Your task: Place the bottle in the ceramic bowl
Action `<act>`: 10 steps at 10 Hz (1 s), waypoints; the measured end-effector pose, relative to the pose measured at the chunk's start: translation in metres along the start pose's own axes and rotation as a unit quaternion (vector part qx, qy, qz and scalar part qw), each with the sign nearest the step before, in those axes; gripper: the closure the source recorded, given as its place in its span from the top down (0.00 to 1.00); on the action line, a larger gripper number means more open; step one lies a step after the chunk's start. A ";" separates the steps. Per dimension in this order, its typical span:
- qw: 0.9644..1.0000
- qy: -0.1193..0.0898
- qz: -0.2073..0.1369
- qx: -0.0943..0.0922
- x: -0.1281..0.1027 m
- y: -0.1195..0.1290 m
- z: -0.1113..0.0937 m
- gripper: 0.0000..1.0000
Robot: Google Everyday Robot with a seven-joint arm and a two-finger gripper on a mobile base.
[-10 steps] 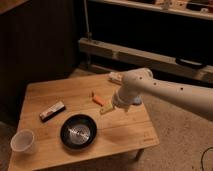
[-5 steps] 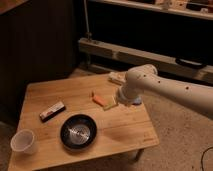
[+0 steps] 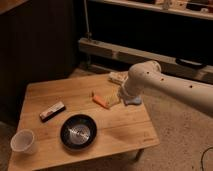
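The ceramic bowl (image 3: pixel 78 131), black with a shiny ringed centre, sits near the table's front edge. The bottle (image 3: pixel 116 77), small and pale, lies at the table's far edge, just left of my arm. My gripper (image 3: pixel 114 98) hangs below the white wrist over the middle right of the table. It is right beside the orange stick (image 3: pixel 100 101), in front of the bottle and behind and to the right of the bowl. I see nothing clearly held in it.
A whitish cup (image 3: pixel 22 141) stands at the front left corner. A dark bar (image 3: pixel 52 111) lies left of the bowl. A blue pad (image 3: pixel 133 100) lies under my wrist. The wooden table (image 3: pixel 125 132) drops off to floor on the right.
My gripper has moved back and to the right, away from the bowl, and now sits by the orange stick. The things on the table have not moved.
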 end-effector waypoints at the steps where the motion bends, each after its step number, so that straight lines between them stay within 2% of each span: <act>1: 1.000 0.016 -0.007 -0.015 0.006 -0.001 -0.005 0.80; 2: 0.999 0.038 -0.016 -0.032 0.019 0.004 -0.016 0.80; 4: 0.996 0.069 -0.037 -0.051 0.051 0.025 -0.035 0.80; 5: 0.992 0.086 -0.066 -0.057 0.083 0.045 -0.047 0.80; 7: 0.987 0.099 -0.111 -0.057 0.125 0.069 -0.061 0.80; 8: 0.982 0.102 -0.146 -0.058 0.156 0.081 -0.066 0.80; 10: 0.977 0.104 -0.178 -0.061 0.181 0.095 -0.073 0.80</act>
